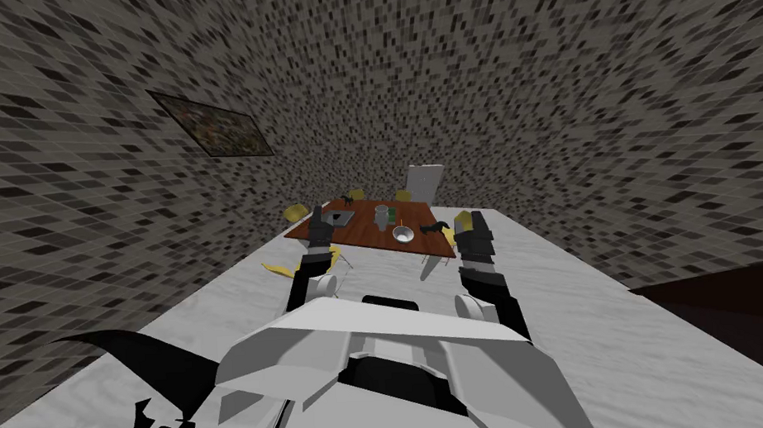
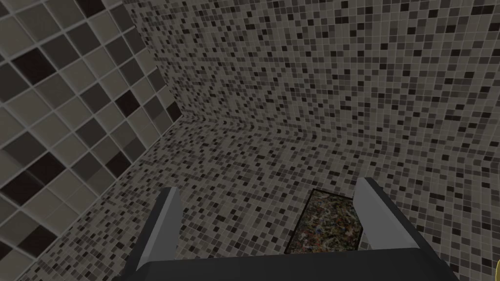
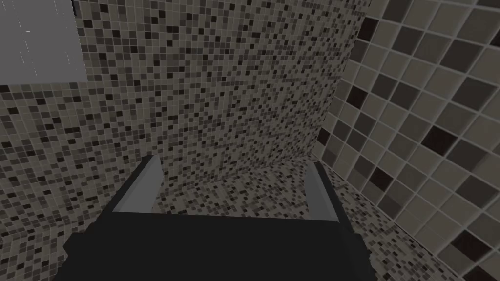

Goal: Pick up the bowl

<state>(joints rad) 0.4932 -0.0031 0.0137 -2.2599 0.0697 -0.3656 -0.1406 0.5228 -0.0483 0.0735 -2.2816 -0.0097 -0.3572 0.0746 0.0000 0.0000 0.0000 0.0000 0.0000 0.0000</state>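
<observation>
The left gripper (image 2: 267,188): its fingers (image 2: 161,229) were seen spread wide, with nothing held between them. The right gripper (image 3: 235,162): its fingers (image 3: 139,188) were likewise seen spread, with nothing gripped. In the head view both arms were held up ahead of the torso. The left gripper was pictured over the left end of the counter (image 1: 364,233) and the right gripper just beside its right end. How near either stood to the counter could not be told.

The bowl (image 1: 403,236), light grey, round and upright, was found on the reddish-brown counter, close to the near edge and right of the middle. It was apart from both grippers and was pictured between them.

Behind the bowl, a grey cup-like thing (image 1: 381,216) and a small green thing (image 1: 391,215) were set just beside each other at mid counter. A flat grey thing (image 1: 340,218) was laid toward the left end. One small black figure (image 1: 344,199) was placed at the far left edge, and a second black figure (image 1: 432,227) just right of the bowl.

Yellow chairs (image 1: 294,213) were placed around the counter. A white panel (image 1: 425,180) was stood upright behind it, by the tiled wall (image 1: 530,91). A dark framed picture (image 1: 211,123) was hung on the left wall. The floor (image 1: 593,310) was rendered pale and marbled.
</observation>
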